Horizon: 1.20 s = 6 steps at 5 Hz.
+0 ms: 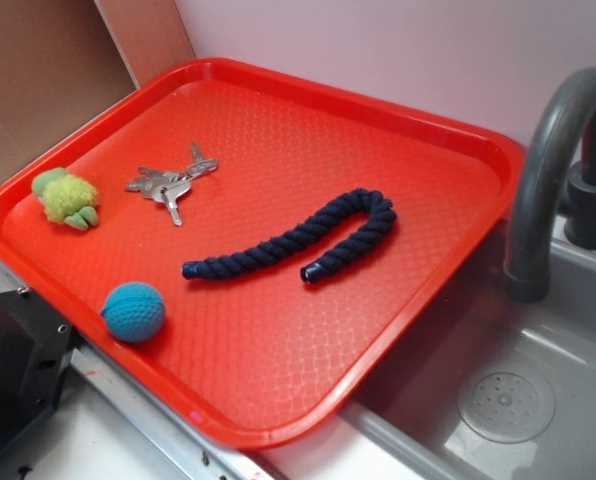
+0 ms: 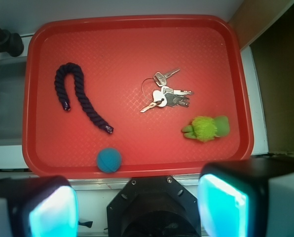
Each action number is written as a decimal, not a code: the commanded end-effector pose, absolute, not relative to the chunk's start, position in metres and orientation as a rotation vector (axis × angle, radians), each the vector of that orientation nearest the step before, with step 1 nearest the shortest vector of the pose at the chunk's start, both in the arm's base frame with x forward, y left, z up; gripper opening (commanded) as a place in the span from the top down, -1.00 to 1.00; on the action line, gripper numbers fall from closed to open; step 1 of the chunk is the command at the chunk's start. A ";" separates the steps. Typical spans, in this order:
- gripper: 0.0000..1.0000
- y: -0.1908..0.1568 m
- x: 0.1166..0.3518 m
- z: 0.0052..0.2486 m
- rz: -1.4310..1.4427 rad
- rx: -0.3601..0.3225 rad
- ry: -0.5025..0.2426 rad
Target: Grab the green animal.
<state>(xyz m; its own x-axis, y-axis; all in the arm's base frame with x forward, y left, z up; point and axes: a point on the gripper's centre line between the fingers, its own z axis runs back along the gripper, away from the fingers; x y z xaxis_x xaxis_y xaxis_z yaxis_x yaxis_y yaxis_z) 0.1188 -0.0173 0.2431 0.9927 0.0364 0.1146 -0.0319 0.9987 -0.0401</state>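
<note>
Red tray (image 1: 458, 150): green animal (image 1: 66, 198) near its left edge; keys (image 1: 170, 183) beside it; navy rope (image 1: 308, 238) mid-tray; blue ball (image 1: 134, 311) at front edge. Gripper (image 2: 137, 207) spread wide, empty, off the tray.

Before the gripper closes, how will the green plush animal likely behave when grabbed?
The green plush animal looks fuzzy and soft, so it probably squashes and weighs little. Its fuzz should grip well. Its stubby feet and lumpy shape make rolling across the red tray unlikely, unlike the blue crocheted ball.
</note>
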 end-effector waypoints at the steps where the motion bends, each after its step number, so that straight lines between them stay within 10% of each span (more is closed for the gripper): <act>1: -1.00 -0.017 0.119 0.243 0.034 -0.038 -0.116; 6: -1.00 0.066 0.152 0.168 1.275 0.116 -0.146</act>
<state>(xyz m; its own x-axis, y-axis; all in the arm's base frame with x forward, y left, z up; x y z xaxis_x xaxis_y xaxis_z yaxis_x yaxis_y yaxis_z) 0.1573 0.0634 0.1610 0.2995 0.9409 0.1580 -0.9539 0.2991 0.0268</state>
